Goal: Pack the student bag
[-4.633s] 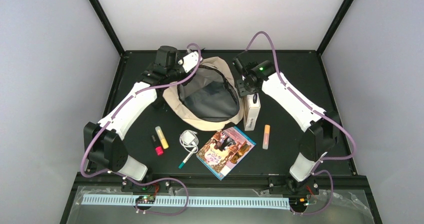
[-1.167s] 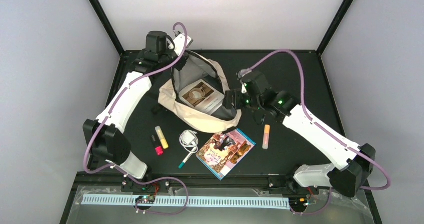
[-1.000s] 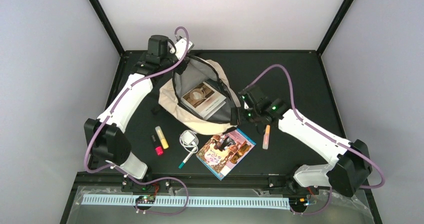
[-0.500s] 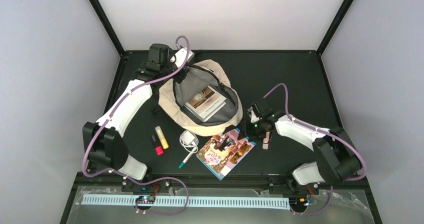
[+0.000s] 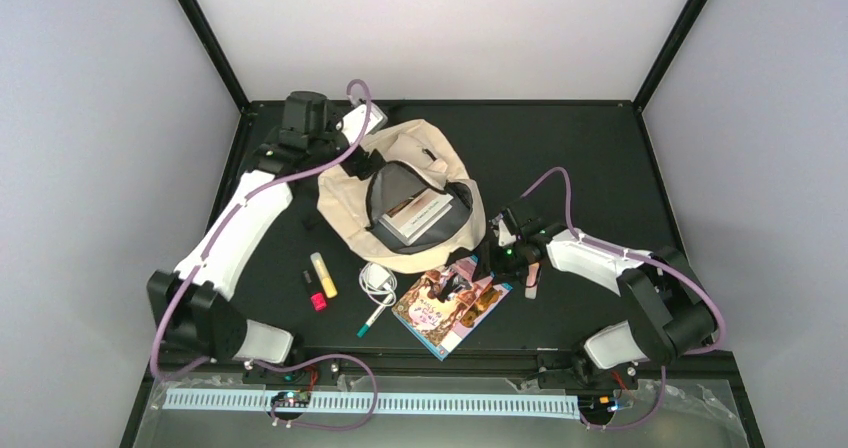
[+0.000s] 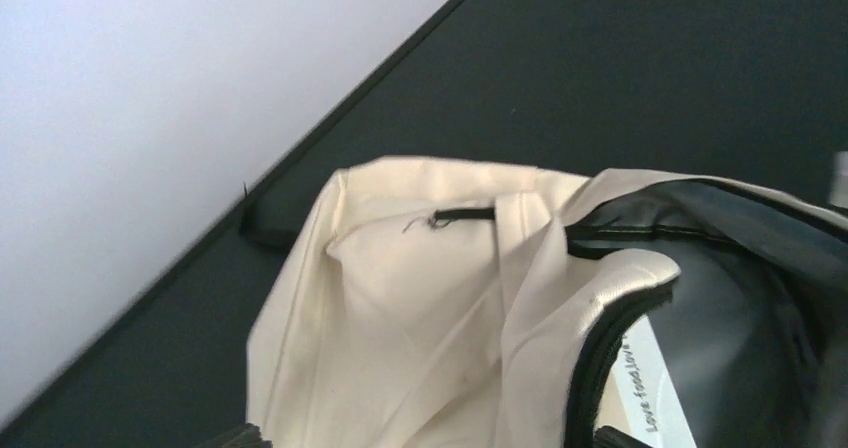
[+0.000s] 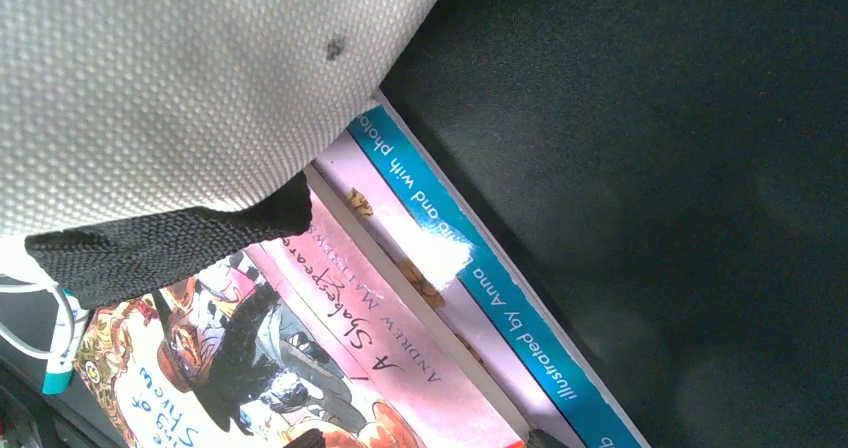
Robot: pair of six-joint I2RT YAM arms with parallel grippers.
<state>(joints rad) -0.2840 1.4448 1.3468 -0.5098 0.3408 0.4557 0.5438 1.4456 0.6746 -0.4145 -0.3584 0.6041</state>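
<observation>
Right hand [image 5: 488,261] beside student bag [image 5: 345,203] (near-right edge), over book [image 5: 450,303].

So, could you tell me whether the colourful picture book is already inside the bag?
No, the picture book lies on the table, outside the student bag.

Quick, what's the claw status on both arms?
Left claw: looks open, with student bag fabric between its tips.
Right claw: open, holding nothing, low over the book.

Cream student bag [image 5: 400,203] mid-table, lying unzipped, white box inside
</observation>
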